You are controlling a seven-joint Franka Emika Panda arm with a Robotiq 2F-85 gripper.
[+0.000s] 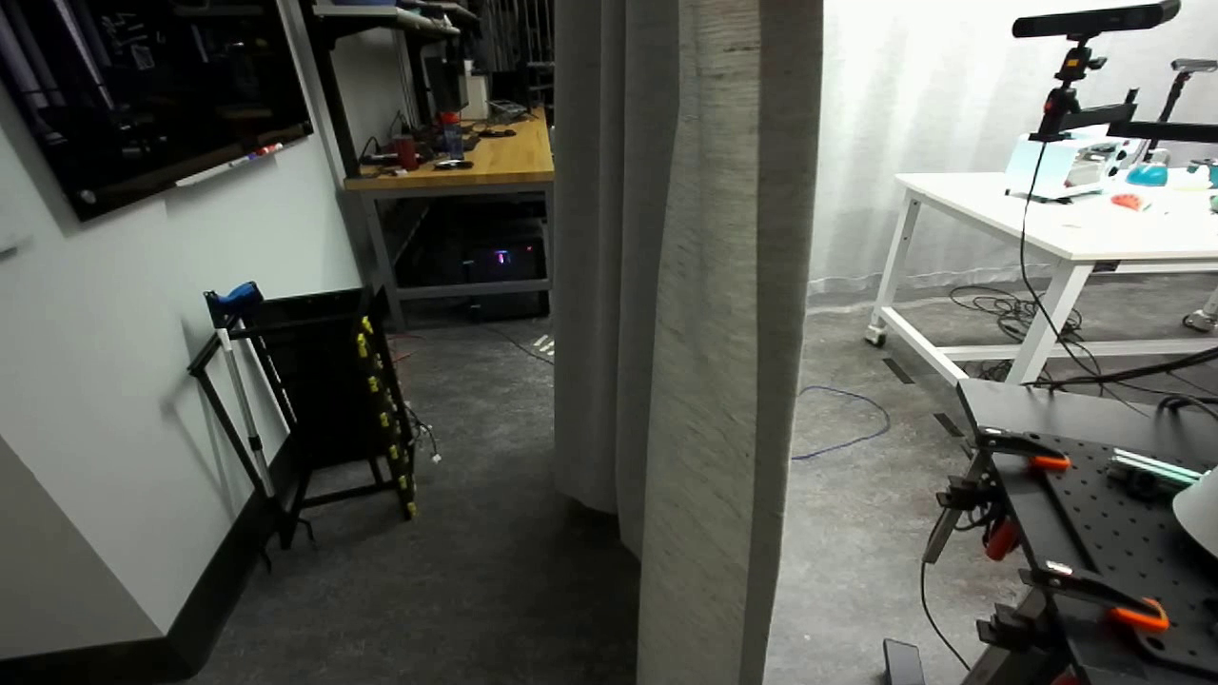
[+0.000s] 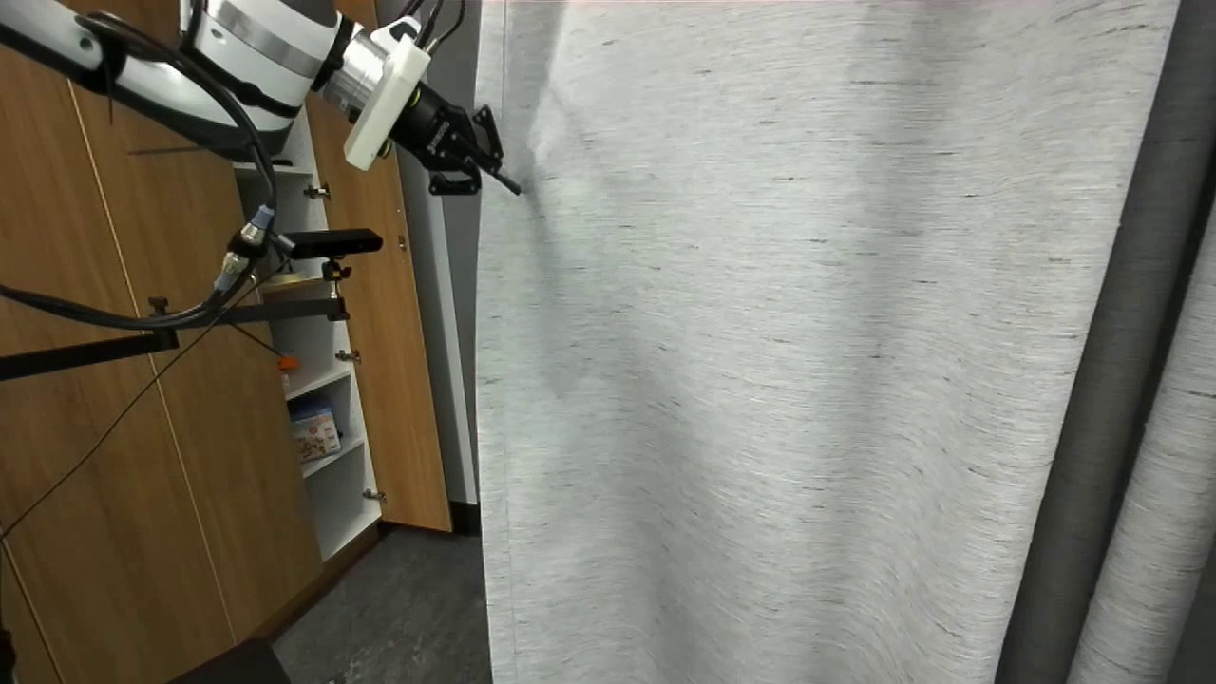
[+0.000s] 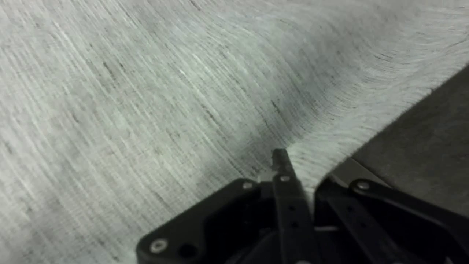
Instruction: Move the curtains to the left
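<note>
Nearest the lens, in the wrist view, is your hand: its fingers are together, clamped on the curtain, with a strip of cloth showing between them.

Among the containers, look to the tall wooden cabinet in an exterior view. A door hangs wide, and on the white shelves inside you have a printed box, with an orange-topped item one shelf up, too small to name. In an exterior view you also find a wooden tabletop with a red cup and a bluish bottle; you can't make out their contents. Well apart from it, a white tabletop bears a pale, oven-like appliance.

In both exterior views your curtain runs off the top of the picture. In an exterior view the curtain spreads to the picture's right of the hand, gripped high up, beside its side edge; the fingertip you can see lies over the pale face.

The arm reaches in from the picture's upper left, wrist sloping down toward the cloth, so your hand is tilted, pointing down and to the picture's right.
</note>
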